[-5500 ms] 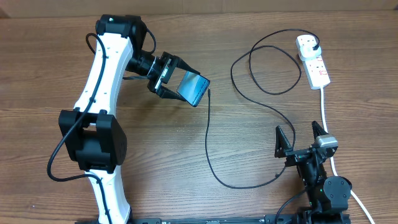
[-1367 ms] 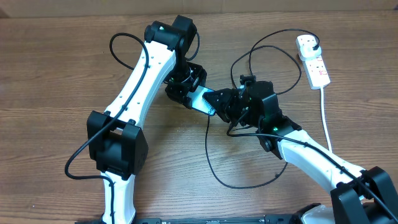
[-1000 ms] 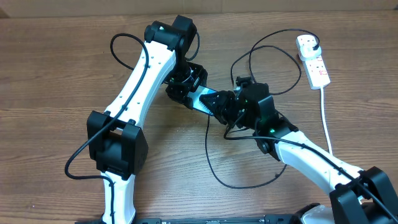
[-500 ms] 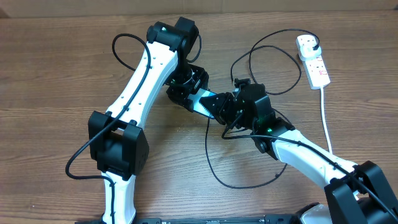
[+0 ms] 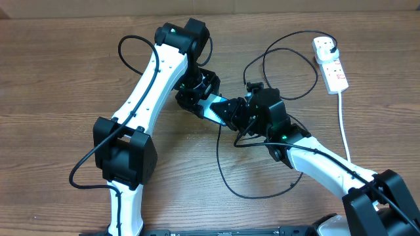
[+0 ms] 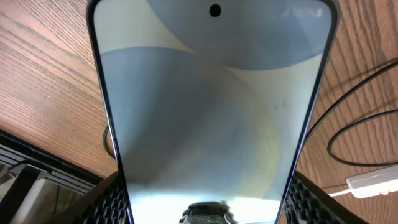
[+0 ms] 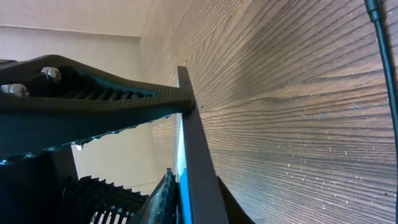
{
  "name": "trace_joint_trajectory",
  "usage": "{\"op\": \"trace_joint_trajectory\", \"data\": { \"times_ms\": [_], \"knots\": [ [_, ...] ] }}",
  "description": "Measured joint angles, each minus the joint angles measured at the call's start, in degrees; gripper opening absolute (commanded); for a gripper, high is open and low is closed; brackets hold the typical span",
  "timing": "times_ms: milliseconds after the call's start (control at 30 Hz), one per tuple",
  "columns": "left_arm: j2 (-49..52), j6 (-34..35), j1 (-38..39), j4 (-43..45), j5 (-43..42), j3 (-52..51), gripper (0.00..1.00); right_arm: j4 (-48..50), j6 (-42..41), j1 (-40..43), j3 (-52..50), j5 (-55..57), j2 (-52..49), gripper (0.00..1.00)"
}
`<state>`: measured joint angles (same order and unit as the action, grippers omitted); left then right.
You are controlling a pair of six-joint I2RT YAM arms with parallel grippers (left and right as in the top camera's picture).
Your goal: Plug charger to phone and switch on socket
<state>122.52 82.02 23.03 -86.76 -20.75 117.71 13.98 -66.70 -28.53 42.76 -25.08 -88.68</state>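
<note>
The right tool [image 5: 231, 111] has come from the near right corner to the phone [image 5: 215, 109], which the left tool [image 5: 203, 101] grips above the middle of the surface. Its jaws were narrowing on the phone's free end. A handover seems near.

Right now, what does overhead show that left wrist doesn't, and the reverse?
Overhead only: both arms whole, the right gripper at the phone's free end, and the charger's white plug head at the far end of the socket. Left wrist only: the screen face-on with its camera hole, and ridged pads on either side of it. Both: the phone in the left gripper, black cable loops, the wood table.
</note>
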Motion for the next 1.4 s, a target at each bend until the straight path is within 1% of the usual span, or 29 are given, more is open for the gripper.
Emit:
{"op": "trace_joint_trajectory", "data": {
  "times_ms": [433,967,1033,1100,1167,1200,1233,1300,1400],
  "knots": [
    [0.0,-0.8,0.0,0.2,0.0,0.0,0.04,0.5,-1.2,0.0,0.0,-0.1,0.0,0.06],
    [0.0,-1.5,0.2,0.4,0.0,0.4,0.04,-0.3,0.3,-0.3,-0.1,0.1,-0.5,0.04],
    [0.0,-2.8,-0.4,1.4,-0.1,0.4,0.05,-0.3,0.8,-0.2,-0.1,0.0,-0.5,0.04],
    [0.0,-6.3,-1.6,2.3,-0.1,0.4,0.08,-0.3,1.4,0.4,-0.1,0.0,-0.5,0.04],
    [0.0,-11.4,-3.2,2.8,-0.9,0.4,0.1,-0.3,1.6,1.4,-0.1,0.0,-0.5,0.04],
    [0.0,-15.0,-4.3,3.1,-1.7,0.4,0.13,-0.2,1.8,2.1,-0.1,0.0,-0.5,0.04],
    [0.0,-18.8,-5.7,3.5,-3.0,0.4,0.19,-0.2,1.8,3.1,-0.1,0.0,-0.5,0.04],
    [0.0,-27.0,-8.5,4.6,-6.4,0.5,0.38,0.0,1.9,4.6,-0.1,0.1,-0.5,0.04],
    [0.0,-39.0,-12.4,5.9,-12.6,0.5,0.68,1.6,1.5,7.0,-0.1,-0.1,-0.6,0.04]
  ]
}}
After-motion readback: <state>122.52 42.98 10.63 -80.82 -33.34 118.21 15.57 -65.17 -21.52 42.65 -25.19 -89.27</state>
